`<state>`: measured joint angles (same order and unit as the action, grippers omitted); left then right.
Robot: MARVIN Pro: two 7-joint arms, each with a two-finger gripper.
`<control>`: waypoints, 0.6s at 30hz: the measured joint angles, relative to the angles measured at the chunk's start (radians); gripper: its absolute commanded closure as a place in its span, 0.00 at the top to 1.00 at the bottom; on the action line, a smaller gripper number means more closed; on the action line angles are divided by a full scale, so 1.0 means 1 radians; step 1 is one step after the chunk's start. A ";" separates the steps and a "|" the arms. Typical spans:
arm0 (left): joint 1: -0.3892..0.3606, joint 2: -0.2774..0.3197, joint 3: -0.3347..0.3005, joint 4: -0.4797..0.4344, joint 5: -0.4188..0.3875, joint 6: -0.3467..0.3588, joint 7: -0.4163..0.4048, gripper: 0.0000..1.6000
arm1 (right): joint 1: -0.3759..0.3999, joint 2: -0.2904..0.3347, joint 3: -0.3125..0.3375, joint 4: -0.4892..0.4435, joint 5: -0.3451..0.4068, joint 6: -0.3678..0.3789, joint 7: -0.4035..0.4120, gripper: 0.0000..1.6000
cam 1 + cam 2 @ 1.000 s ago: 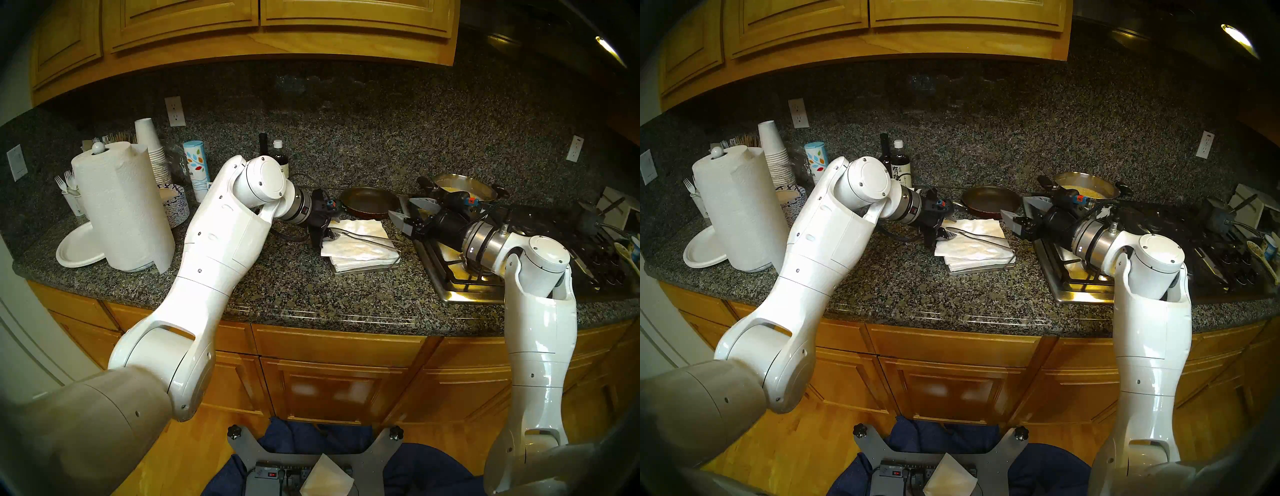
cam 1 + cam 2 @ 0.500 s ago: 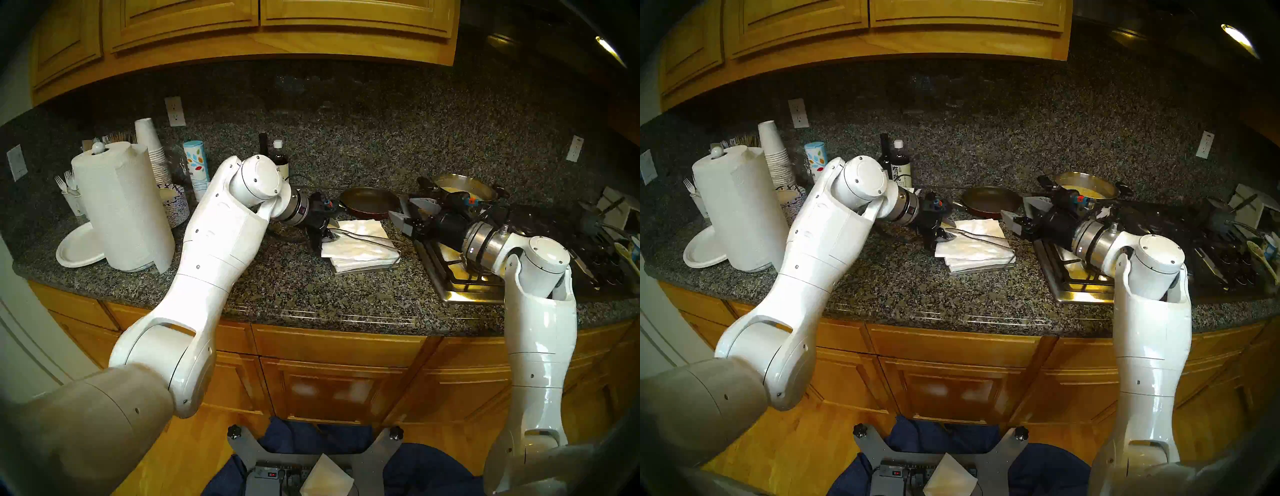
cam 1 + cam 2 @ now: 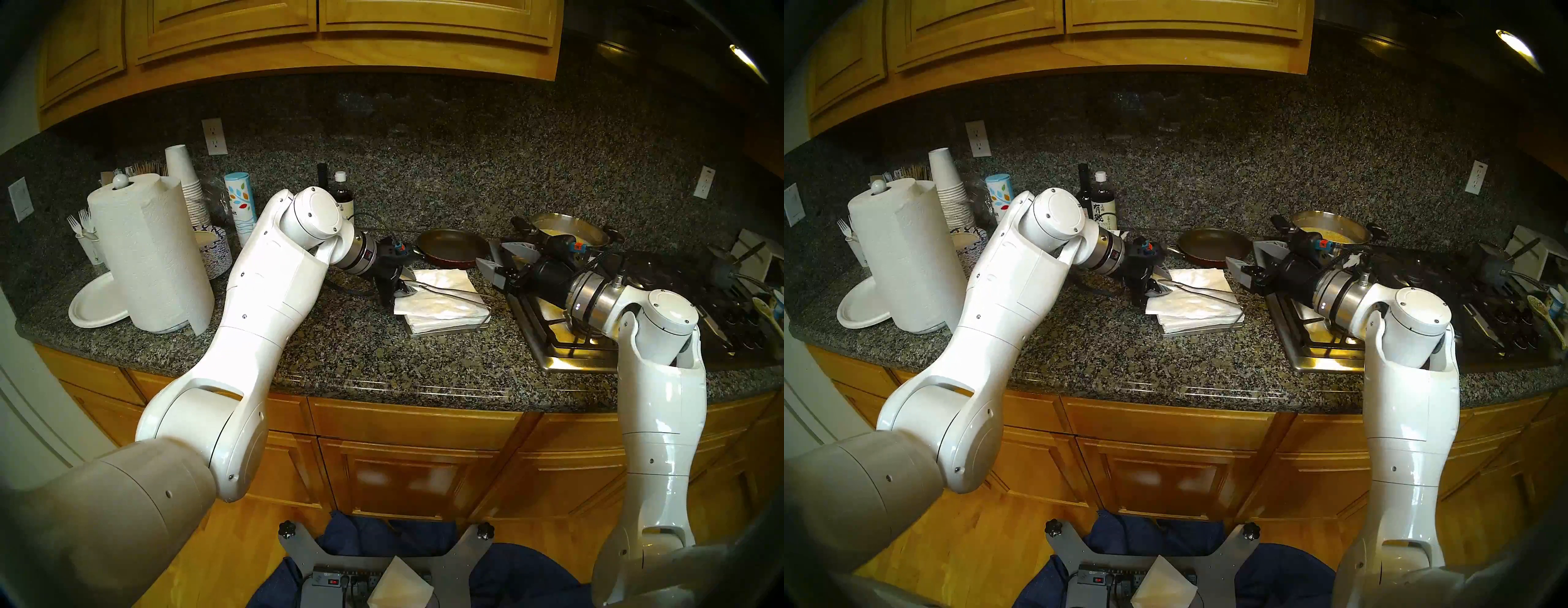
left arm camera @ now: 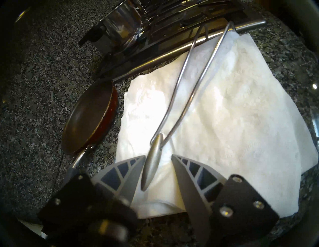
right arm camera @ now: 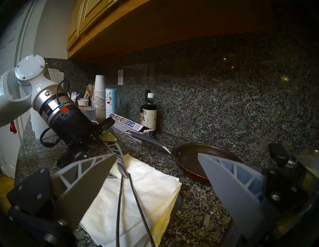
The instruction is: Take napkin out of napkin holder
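Left end effector (image 4: 158, 159) straddles napkin holder's leaf-shaped weight (image 4: 152, 159)

Its fingers stand apart, gripping nothing; the top napkin (image 4: 224, 110) lies under the wire arm (image 4: 186, 82) on the stack in the napkin holder (image 3: 449, 329). Right end effector (image 5: 156, 165) hangs spread, empty.

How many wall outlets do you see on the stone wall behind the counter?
3. One outlet is above the stacked paper cups, one outlet is at the far left edge, and one outlet is at the right, above the stove. The arms may hide others.
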<state>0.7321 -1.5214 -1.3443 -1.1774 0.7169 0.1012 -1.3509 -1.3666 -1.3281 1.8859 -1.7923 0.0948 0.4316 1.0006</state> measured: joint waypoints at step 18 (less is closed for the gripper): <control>-0.053 -0.021 -0.048 0.108 -0.040 -0.030 -0.042 0.42 | -0.002 -0.005 0.006 -0.001 0.000 -0.003 0.000 1.00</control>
<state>0.6791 -1.5424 -1.3924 -1.0690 0.6765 0.0716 -1.3929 -1.3691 -1.3327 1.8920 -1.7929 0.0950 0.4287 1.0003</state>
